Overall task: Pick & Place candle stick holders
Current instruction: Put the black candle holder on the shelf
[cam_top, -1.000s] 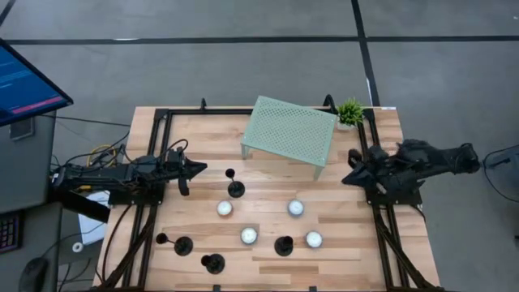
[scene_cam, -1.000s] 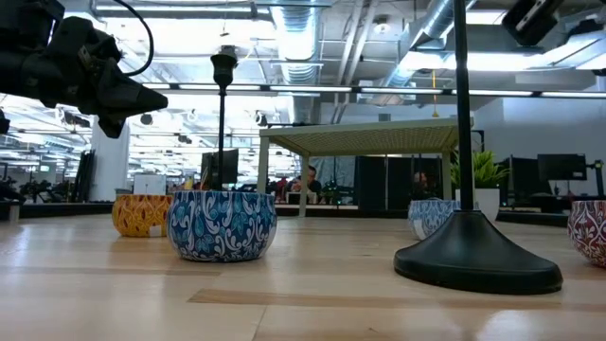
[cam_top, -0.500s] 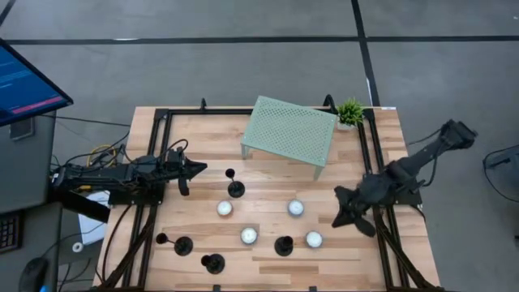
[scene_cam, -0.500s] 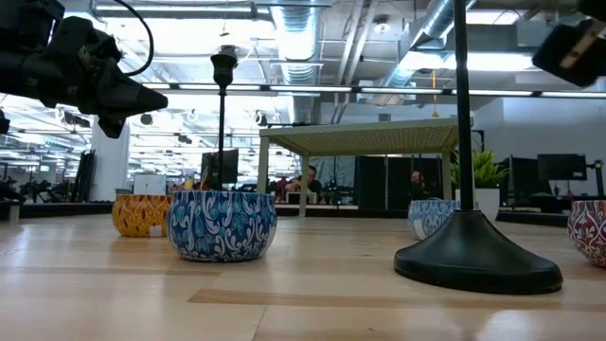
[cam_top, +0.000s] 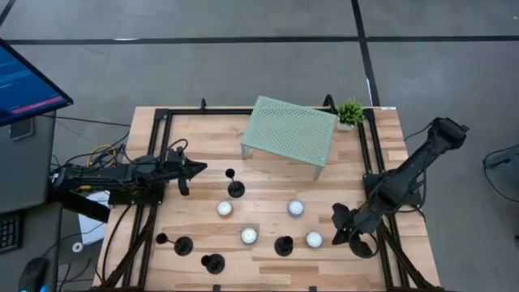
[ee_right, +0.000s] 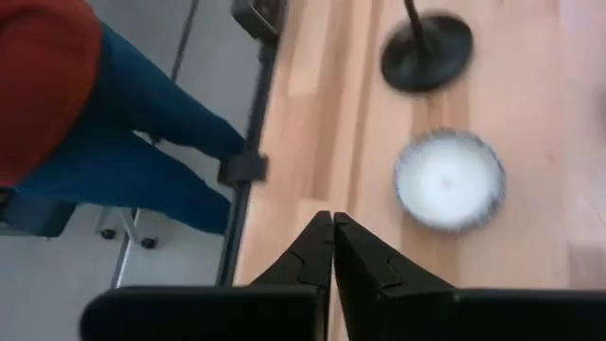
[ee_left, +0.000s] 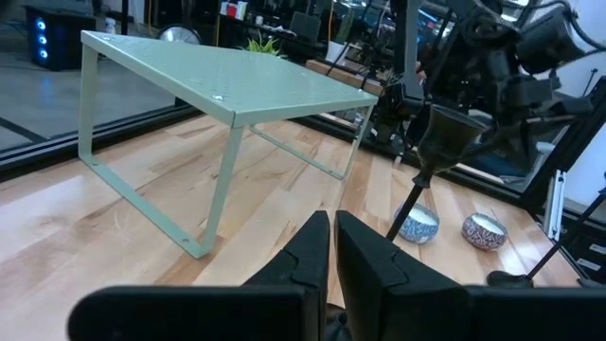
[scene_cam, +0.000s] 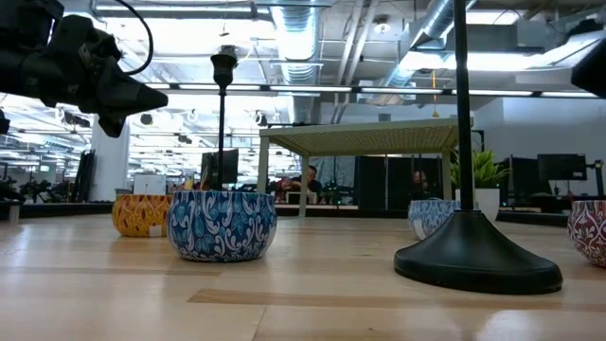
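Several black candle stick holders stand on their round bases on the wooden table: one mid-table (cam_top: pixel 235 188), two at the near left (cam_top: pixel 183 245) (cam_top: pixel 213 262), one near the middle of the front edge (cam_top: pixel 284 245) (ee_right: pixel 426 49). My left gripper (cam_top: pixel 199 168) (ee_left: pixel 333 246) is shut and held level above the table's left side, with nothing in it. My right gripper (cam_top: pixel 335 227) (ee_right: pixel 331 227) is shut and slants down over the near right part of the table. It is just right of a white candle (cam_top: pixel 314 239) (ee_right: pixel 447 180) and touches nothing.
Several white tealight candles (cam_top: pixel 225 208) (cam_top: pixel 296 208) (cam_top: pixel 249 236) sit among the holders. A pale green mesh shelf (cam_top: pixel 289 134) stands at the far middle, a small plant (cam_top: pixel 350 111) at the far right corner. A person (ee_right: pixel 57 114) stands past the table's near edge.
My right arm has swung from the table's right edge toward the near edge and down. Its gripper has tipped from level to slanting downward and now sits beside the near right candle. It has stayed shut.
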{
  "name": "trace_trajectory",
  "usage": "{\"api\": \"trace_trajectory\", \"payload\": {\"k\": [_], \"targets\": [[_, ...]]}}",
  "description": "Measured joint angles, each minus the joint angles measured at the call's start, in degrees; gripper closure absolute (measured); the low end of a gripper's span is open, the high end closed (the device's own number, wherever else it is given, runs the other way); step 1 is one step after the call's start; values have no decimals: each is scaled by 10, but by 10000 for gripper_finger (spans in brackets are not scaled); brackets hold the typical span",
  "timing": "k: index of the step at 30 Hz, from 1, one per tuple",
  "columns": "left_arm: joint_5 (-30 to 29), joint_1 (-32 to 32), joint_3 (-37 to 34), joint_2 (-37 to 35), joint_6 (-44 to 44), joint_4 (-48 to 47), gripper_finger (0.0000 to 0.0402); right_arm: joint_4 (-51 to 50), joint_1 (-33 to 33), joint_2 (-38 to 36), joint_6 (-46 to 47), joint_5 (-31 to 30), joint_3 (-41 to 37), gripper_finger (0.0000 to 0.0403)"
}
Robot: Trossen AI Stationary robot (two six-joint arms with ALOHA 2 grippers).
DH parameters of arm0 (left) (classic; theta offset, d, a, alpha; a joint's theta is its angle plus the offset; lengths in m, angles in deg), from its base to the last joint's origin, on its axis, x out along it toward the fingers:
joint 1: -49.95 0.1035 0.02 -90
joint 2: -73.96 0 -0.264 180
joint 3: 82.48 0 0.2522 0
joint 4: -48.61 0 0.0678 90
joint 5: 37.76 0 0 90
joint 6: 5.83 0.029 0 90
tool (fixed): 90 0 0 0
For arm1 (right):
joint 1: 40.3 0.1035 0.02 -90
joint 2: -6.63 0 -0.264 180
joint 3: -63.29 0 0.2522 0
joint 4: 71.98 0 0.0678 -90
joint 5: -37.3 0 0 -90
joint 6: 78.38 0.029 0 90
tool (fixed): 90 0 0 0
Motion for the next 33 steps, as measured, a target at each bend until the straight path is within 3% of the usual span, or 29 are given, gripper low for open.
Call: {"api": "trace_trajectory", "payload": {"k": [10,14,18,22,25,28,33], "targets": [[-17,0,0,4,-41,64,380,63,-1,34,-4,-10,0,323],[-29,0,6,7,-73,139,381,67,-1,33,5,-10,0,308],[-44,0,73,28,-38,152,396,67,-5,33,4,-11,0,301],[-41,0,164,92,-7,149,396,67,-15,33,2,-11,0,300],[-25,0,238,163,3,108,391,66,-22,33,0,-12,0,300],[-10,0,316,242,3,2,377,66,-27,33,0,-11,0,300],[84,0,441,366,1,-172,324,66,-28,33,0,-11,0,300]]}}
